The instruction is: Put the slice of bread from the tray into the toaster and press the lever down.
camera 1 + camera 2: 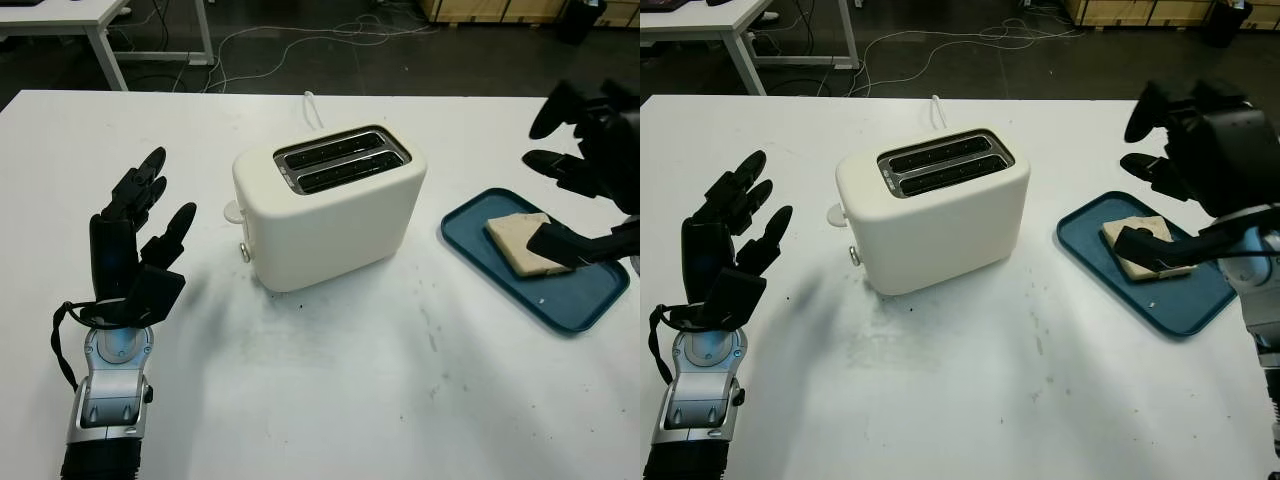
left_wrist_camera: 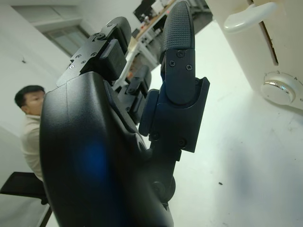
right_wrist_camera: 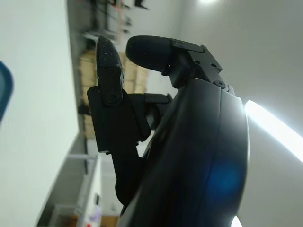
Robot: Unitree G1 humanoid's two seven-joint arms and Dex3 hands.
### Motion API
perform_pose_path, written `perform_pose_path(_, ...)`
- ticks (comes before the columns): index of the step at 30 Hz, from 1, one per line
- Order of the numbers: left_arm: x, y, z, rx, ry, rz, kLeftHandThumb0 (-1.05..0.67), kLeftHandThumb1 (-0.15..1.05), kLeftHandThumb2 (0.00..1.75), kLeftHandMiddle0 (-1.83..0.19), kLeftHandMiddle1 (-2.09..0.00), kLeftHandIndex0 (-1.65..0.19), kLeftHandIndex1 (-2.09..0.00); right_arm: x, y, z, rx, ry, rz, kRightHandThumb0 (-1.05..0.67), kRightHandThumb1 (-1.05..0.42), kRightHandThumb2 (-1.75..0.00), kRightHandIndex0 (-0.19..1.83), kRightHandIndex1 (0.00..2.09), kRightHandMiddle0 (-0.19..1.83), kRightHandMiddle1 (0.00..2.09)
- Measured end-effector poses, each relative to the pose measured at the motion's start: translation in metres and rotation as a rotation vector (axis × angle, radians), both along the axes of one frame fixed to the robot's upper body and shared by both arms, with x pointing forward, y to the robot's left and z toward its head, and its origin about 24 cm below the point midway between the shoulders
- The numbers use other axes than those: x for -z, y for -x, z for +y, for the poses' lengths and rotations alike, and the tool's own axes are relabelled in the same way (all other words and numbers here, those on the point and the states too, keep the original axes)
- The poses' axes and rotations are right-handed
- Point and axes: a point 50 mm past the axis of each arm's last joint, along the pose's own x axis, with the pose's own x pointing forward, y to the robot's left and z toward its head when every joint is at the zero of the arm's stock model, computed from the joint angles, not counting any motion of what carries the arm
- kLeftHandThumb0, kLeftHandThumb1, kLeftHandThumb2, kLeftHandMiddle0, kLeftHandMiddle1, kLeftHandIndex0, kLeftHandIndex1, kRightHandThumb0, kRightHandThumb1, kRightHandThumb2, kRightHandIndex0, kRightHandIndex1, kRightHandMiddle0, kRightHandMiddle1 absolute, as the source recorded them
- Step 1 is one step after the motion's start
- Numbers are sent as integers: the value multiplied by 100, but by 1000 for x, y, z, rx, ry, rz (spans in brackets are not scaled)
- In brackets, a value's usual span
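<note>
My right hand (image 1: 1185, 170) hovers only slightly open above the blue tray (image 1: 590, 300), to the right of the toaster (image 1: 330, 205), one black finger (image 1: 565, 245) reaching low across the slice of bread (image 1: 520, 240) without closing on it. The slice lies flat in the tray's half nearer the toaster, pale, squarish, with a slightly darker crust edge. I judge it light and soft, easily dented or torn by hard plastic fingers, so I would take it by two opposite edges with a gentle pinch, lifting one side off the tray's smooth, shallow floor first. The tray looks like rigid plastic with rounded corners and a low rim.

The toaster is cream, glossy and round-shouldered, its two dark metal-lined slots (image 1: 342, 158) facing up and empty. Its lever (image 2: 248, 15), a pale rounded tab, sticks out of the end facing my left hand (image 1: 135, 240), above a small metallic knob (image 2: 279, 90); it appears raised. My left hand is open, holding nothing, raised above the white table (image 1: 330, 390) to the left of the toaster
</note>
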Motion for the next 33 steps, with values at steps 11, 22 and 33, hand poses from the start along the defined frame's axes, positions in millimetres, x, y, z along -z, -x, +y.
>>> perform_pose_path(11, 0, 0, 1, -1, 5, -1, -68, 92, 34, -60, -1, -51, 0, -40, -14, 17, -113, -26, 52, -42, -92, -31, 65, 175, 44, 174)
perform_pose_path(22, 0, 0, 1, -1, 2, -2, -70, 92, 34, -61, -1, -51, 0, -1, -20, -17, -54, -40, 312, -35, -85, -1, 90, 77, 97, 26)
perform_pose_path(33, 0, 0, 1, -3, 3, -3, -71, 92, 33, -61, -1, -51, 0, 69, 14, -44, 95, 217, 644, -54, -83, 0, 18, 23, 29, 0)
